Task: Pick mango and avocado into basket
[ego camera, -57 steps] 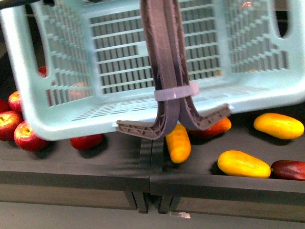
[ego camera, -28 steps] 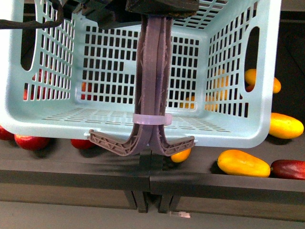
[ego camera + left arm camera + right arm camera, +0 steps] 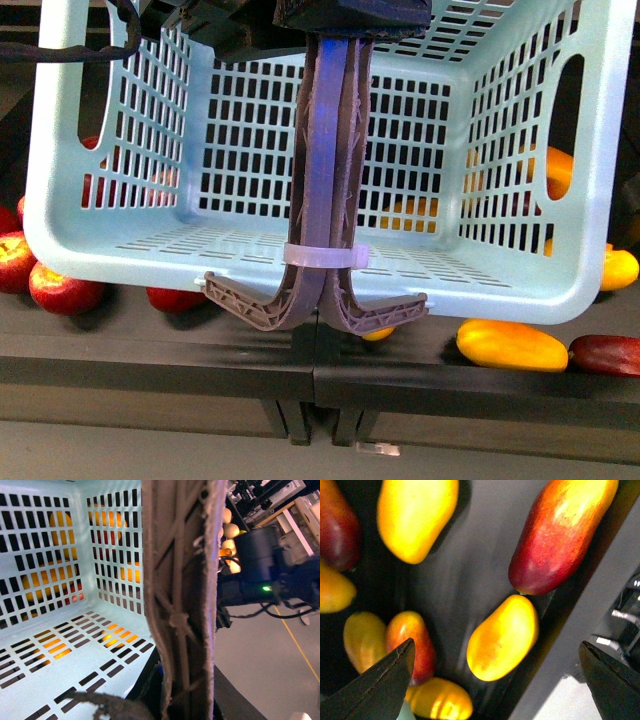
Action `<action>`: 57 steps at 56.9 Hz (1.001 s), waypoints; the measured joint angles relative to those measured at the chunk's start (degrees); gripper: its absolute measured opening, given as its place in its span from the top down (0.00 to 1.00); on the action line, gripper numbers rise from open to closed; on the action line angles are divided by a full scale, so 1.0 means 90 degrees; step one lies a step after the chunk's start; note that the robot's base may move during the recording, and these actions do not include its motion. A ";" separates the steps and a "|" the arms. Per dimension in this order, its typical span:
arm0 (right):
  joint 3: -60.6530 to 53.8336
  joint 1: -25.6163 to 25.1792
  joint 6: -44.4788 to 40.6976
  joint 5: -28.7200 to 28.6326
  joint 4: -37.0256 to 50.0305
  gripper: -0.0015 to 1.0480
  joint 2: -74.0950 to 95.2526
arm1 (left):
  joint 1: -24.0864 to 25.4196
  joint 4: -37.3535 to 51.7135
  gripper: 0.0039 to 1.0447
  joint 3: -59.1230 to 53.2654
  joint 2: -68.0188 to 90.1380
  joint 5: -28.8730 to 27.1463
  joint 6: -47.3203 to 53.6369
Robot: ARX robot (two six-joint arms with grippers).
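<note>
1. Basket [image 3: 120, 250]: pale turquoise, with slotted walls and floor. It hangs tilted above the shelf and fills most of the front view, its open side turned toward the camera. Fruit behind it shows through the slots.
2. Shelf [image 3: 150, 350]: dark and flat, carrying all the loose fruit.
3. Swing handles [image 3: 328, 180]: brown-grey, the pair pressed together and running up the middle of the basket.
4. Left gripper [image 3: 350, 15]: a dark body sitting over the top of the handles and clamped on them, bearing the basket. Its fingers themselves are not clearly visible.
5. Right gripper [image 3: 496, 645]: above the shelf, with both dark fingertips [image 3: 385, 680] spread wide apart and nothing held.
6. Red-blushed mango [image 3: 560, 535]: lies just beside the mango, end to end.
7. Mango [image 3: 502, 637]: yellow shading to orange, lying on the shelf directly under the gap between the right fingertips, near the shelf edge.
8. Further yellow mangoes [image 3: 510, 345]: lie right of the basket, one next to a dark red mango [image 3: 605, 355].
9. Red apples [image 3: 62, 288]: grouped on the shelf by the basket's left corner.
10. White zip tie [image 3: 325, 257]: wrapped around both handles low down.
</note>
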 joint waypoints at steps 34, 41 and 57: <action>0.2630 0.0058 0.1615 0.0957 0.0510 0.08 0.2888 | 0.0007 0.0000 0.93 0.0000 0.0000 0.0017 0.0000; 0.3065 0.0027 0.1574 0.1066 0.0529 0.08 0.3203 | 0.0010 0.0000 0.93 0.0000 0.0000 0.0012 0.0000; 0.4452 -0.0197 0.1338 0.1103 0.0039 0.08 0.4056 | 0.0010 0.0000 0.93 0.0000 0.0000 0.0024 0.0000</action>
